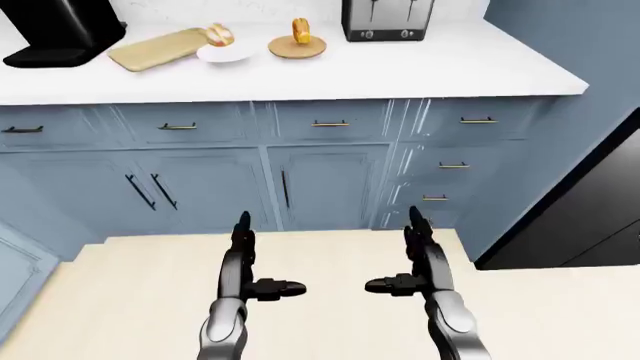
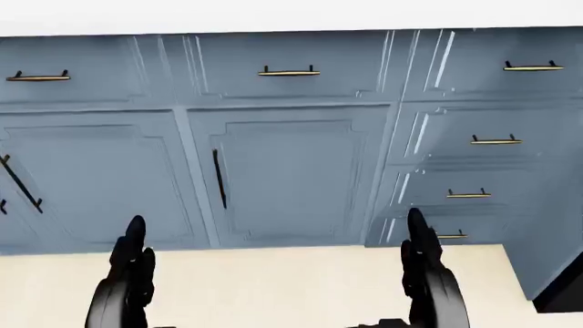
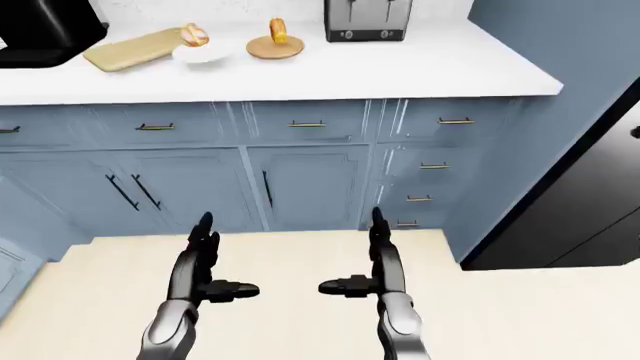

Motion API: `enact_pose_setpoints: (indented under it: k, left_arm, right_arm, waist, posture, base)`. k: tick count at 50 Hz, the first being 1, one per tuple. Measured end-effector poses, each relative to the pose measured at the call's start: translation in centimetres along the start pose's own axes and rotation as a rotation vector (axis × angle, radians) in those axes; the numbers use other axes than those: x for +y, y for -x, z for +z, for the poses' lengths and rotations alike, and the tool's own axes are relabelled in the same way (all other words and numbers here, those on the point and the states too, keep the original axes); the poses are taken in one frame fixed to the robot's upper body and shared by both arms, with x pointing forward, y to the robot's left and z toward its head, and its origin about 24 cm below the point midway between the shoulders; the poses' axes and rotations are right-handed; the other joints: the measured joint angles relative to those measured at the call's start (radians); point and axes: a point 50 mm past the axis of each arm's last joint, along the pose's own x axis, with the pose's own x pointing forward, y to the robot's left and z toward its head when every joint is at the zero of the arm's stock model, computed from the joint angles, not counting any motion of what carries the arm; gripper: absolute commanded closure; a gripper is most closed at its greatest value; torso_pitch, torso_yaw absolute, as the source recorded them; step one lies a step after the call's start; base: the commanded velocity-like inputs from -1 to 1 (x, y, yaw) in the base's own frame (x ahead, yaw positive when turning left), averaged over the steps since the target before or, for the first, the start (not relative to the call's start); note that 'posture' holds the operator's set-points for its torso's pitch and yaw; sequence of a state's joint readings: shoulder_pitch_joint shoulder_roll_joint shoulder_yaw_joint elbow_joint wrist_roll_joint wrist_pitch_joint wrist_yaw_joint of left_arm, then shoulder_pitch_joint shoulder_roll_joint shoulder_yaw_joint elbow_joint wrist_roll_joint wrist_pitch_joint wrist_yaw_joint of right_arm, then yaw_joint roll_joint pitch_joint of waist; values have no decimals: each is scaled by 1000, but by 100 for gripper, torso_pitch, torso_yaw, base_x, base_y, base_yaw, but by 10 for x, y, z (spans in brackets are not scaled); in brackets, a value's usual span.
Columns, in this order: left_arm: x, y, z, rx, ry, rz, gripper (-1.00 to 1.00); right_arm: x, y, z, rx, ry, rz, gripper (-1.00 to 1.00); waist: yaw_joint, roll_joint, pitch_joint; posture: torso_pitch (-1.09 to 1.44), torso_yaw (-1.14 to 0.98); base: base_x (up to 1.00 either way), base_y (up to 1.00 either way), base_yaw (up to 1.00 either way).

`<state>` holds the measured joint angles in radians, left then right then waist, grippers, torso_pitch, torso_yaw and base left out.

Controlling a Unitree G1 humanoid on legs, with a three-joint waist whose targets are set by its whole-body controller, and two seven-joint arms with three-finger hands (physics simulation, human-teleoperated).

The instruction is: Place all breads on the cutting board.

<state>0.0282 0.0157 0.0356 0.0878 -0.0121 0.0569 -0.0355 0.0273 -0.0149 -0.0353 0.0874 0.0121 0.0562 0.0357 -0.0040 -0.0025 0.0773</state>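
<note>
- Currently we stand off from the white counter (image 1: 400,71), which runs across the top of the left-eye view above blue cabinets (image 1: 320,180).
- Our left hand (image 1: 245,262) is raised over the pale floor (image 1: 120,300), fingers spread, grasping nothing.
- Our right hand (image 1: 420,259) mirrors it at the view's right, likewise released; the two hands are well apart.
- We see the cutting board (image 1: 160,49) lying on the counter at upper left, angled, bare on its visible face.
- One bread (image 1: 219,34) sits on a white plate (image 1: 225,54) just beside the board's right end.
- Another bread (image 1: 301,31) stands upright on a round wooden plate (image 1: 297,48), right of the white one.
- A toaster (image 1: 388,19) sits further right; a black appliance (image 1: 60,30) is at far left.
</note>
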Motion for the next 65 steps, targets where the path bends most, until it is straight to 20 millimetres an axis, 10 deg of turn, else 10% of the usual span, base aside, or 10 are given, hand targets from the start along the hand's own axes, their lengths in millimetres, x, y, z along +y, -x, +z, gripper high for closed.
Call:
enact_pose_setpoints:
  k: [3,14,23,38,50,59,65]
  left_arm:
    - [1,-4,19,-99,9,-5,-100]
    - [9,2,15,-45,17,31,-100]
    - [25,-26,108,-139,-16,72,-100]
    - [25,-69,243,-137,-32,69,-100]
    - [23,-72,297,-150,-39,77,-100]
    - [31,-70,340,-214,-42,106,-100]
    - [21,-76,344,-197,-54,68,-100]
  right_arm:
    - [-3,-2,20,-95,3,-17,-100]
    - [4,6,22,-63,32,-4,-100]
    - [9,-21,124,-209,37,17,-100]
    - [10,-36,239,-155,71,43,-100]
    - [3,-34,318,-189,89,55,-100]
    - [7,-36,344,-222,101,60,-100]
    - [-2,-38,346,-215,91,22,-100]
  waist:
    - [6,-3,-61]
    - [7,-3,-51]
    - [11,-3,-83]
    - [9,6,-51]
    - [7,0,-26]
    - [8,-17,-33]
    - [-3,12,-32]
  posture:
    - [0,0]
    - [0,0]
    - [0,0]
    - [0,0]
    - [0,0]
    - [0,0]
    - [0,0]
  base:
    - [0,0,0]
    - [0,0,0]
    - [0,0,0]
    - [0,0,0]
    - [1,0,0]
    - [22,0,0]
    - [23,0,0]
